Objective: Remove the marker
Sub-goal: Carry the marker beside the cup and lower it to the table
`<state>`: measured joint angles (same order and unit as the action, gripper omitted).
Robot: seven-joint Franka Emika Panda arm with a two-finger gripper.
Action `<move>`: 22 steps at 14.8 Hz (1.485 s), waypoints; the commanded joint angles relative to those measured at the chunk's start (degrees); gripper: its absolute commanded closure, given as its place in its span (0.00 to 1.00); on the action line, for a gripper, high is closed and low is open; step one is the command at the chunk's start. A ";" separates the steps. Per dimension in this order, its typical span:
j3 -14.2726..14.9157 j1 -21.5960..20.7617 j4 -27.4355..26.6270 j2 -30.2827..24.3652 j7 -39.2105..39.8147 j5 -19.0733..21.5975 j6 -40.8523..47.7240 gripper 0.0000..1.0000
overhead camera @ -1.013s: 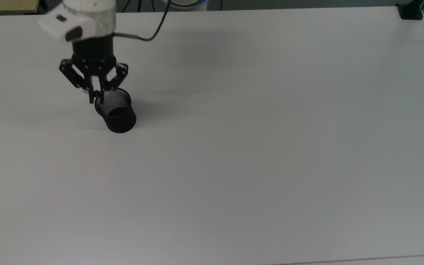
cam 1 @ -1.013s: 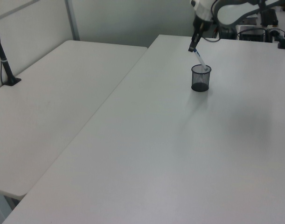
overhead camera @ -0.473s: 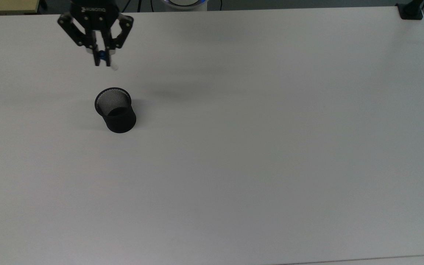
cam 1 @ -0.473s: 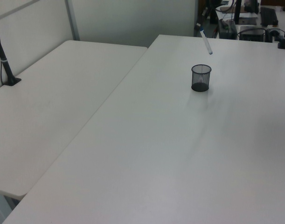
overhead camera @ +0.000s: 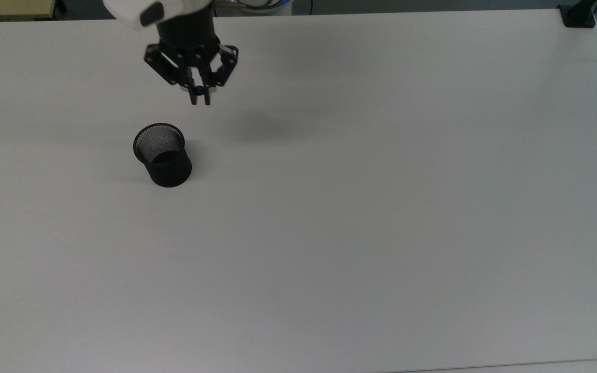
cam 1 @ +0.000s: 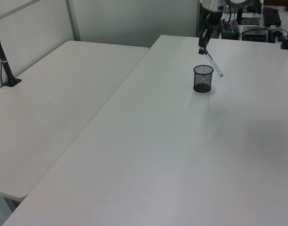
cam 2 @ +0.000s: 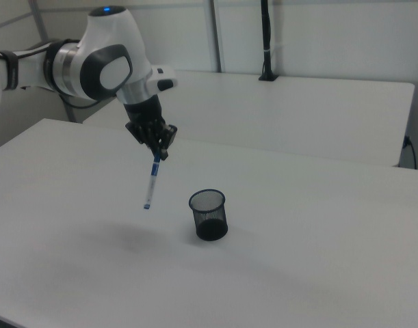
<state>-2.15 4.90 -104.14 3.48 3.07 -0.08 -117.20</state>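
My gripper (overhead camera: pixel 199 97) (cam 2: pixel 161 154) (cam 1: pixel 201 48) hangs in the air, shut on the blue-capped top of the marker (cam 2: pixel 151 182) (cam 1: pixel 213 62). The white barrel dangles tilted below the fingers, clear of the table. From the top view just the blue cap (overhead camera: pixel 199 91) peeks out between the fingers. The black mesh cup (overhead camera: pixel 163 155) (cam 2: pixel 209 214) (cam 1: pixel 202 78) stands upright on the white table (overhead camera: pixel 360 197) with nothing in it. In the top view the gripper is up and to the right of the cup; in the right view it is to the cup's left and above it.
A black clamp post (overhead camera: pixel 579 14) sits at the table's far right corner in the top view. A second white table (cam 1: pixel 49 113) adjoins on the left view's left, with a black post (cam 1: pixel 3 61) on it. Wide bare tabletop lies around the cup.
The gripper lifted the marker out of the cup, rose high, then moved to the top view's right and came down a little, still holding it. The cup stayed put.
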 commanded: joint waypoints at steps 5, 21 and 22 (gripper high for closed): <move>-3.74 -1.47 -1.33 9.16 -10.63 1.31 0.31 0.87; -3.83 -5.17 -3.88 18.92 -13.44 -7.56 -12.88 0.80; -3.83 -5.08 -3.79 19.01 -13.44 -7.56 -12.88 0.61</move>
<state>-6.17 0.21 -107.26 22.14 -9.17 -6.24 -128.30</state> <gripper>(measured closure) 0.811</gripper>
